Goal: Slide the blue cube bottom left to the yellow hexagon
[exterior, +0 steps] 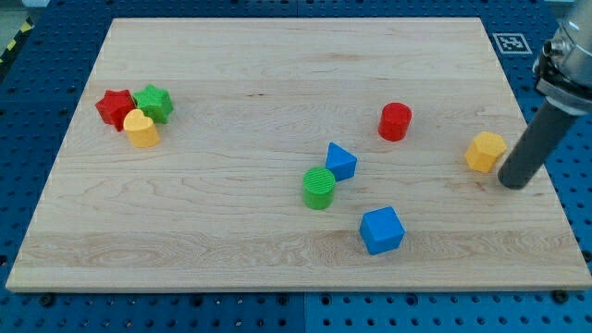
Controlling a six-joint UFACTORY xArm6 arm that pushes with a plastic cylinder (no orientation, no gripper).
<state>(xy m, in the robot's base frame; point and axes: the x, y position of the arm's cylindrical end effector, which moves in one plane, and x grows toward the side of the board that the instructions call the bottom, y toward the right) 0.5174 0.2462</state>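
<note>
The blue cube (382, 229) lies near the view's bottom, right of centre. The yellow hexagon (485, 152) lies near the board's right edge, up and to the right of the cube. My tip (514, 182) rests on the board just right of and slightly below the yellow hexagon, close to it. The tip is well to the right of the blue cube.
A red cylinder (395, 121) stands above the cube. A blue triangular block (340, 161) and a green cylinder (319, 188) sit together near the centre. At the left are a red star (115, 107), a green star (154, 102) and a yellow heart (141, 129). The wooden board (231, 240) lies on a blue pegboard.
</note>
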